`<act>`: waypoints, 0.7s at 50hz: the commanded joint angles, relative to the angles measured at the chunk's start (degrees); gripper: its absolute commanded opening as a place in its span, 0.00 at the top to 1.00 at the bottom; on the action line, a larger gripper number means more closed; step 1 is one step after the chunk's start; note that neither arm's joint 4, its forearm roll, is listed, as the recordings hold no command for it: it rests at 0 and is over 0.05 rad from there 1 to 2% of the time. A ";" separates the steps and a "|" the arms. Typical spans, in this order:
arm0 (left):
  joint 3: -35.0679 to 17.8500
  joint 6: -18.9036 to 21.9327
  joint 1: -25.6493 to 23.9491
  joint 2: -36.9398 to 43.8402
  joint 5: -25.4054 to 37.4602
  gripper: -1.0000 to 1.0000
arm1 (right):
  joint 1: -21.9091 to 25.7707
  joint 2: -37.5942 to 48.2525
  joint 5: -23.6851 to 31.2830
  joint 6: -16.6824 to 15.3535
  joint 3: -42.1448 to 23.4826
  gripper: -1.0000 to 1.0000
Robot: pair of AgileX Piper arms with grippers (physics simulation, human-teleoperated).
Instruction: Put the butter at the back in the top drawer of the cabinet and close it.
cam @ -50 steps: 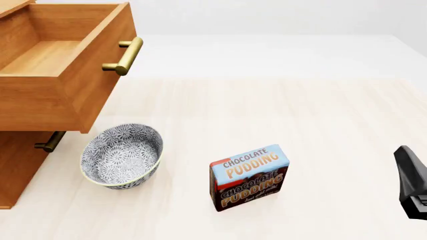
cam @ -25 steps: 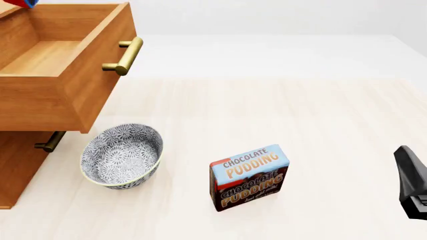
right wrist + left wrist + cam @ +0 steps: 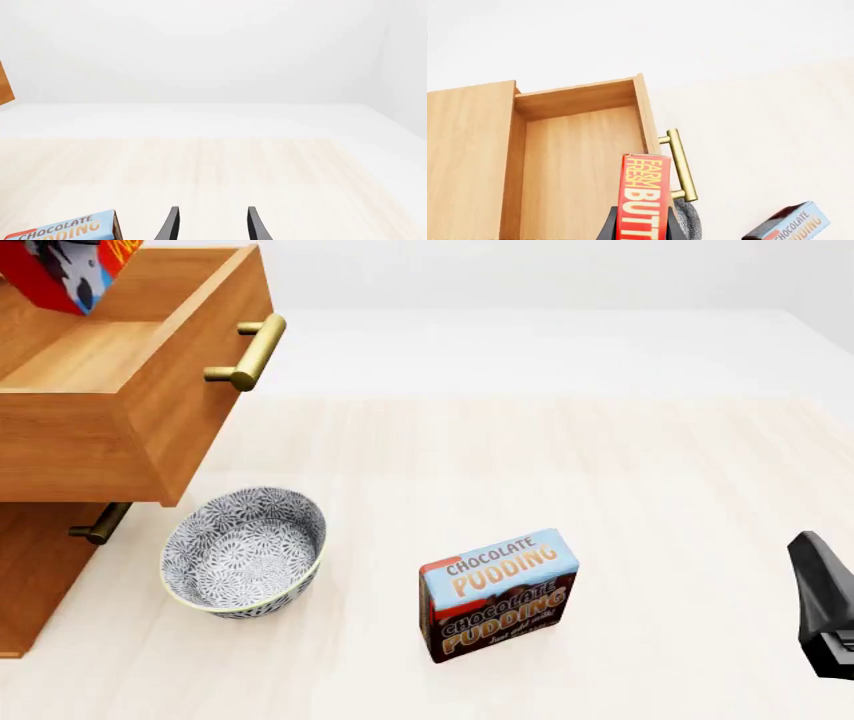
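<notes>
Lower into the front view than half a second back: the butter [image 3: 67,272], then only a red corner at the upper edge, now showing red, blue and white faces above the open top drawer [image 3: 127,390]. Cut off by the frame's upper edge there, so lettering unreadable apart from an orange scrap. In the left wrist view, clamped upright between the dark fingers [image 3: 608,229] of the left tool [image 3: 642,232], over the drawer's bare wooden floor, near its front wall and brass handle [image 3: 682,165]. Readable on the red face: "FARM FRESH" in yellow, then "BUTT" in white, the rest cut off.

Below the drawer, beside the cabinet [image 3: 34,570]: a patterned bowl [image 3: 244,552], largely hidden behind the drawer's front in the left wrist view. Further from the cabinet, upright on the worktop [image 3: 561,460], a box [image 3: 499,594] marked "CHOCOLATE PUDDING" twice; smaller script under that too fine to read. One lower handle [image 3: 100,524] partly hidden under the drawer.

Right tool [image 3: 211,225] apart and gripping nothing, well away from the cabinet, fingers cut off by the frame; only a dark piece of that arm visible at the front view's edge.
</notes>
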 commanded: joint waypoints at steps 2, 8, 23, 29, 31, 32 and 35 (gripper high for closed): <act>2.57 -0.38 1.51 0.45 -2.59 1.00 | 0.00 0.00 0.00 0.00 0.00 0.00; 2.24 -1.10 2.17 0.86 -2.25 1.00 | 0.00 0.00 0.00 0.00 0.00 0.00; 4.03 -1.36 3.52 1.67 -3.53 1.00 | 0.00 0.00 0.00 0.00 0.00 0.00; 4.81 -1.31 3.97 1.89 -4.14 1.00 | 0.00 0.00 0.00 0.00 0.00 0.00; 5.19 -1.39 3.78 2.12 -4.34 1.00 | 0.00 0.00 0.00 0.00 0.00 0.00; 5.31 -1.37 3.83 2.16 -4.42 1.00 | 0.00 0.00 0.00 0.00 0.00 0.00; 5.34 -1.36 4.14 2.16 -4.47 1.00 | 0.00 0.00 0.00 0.00 0.00 0.00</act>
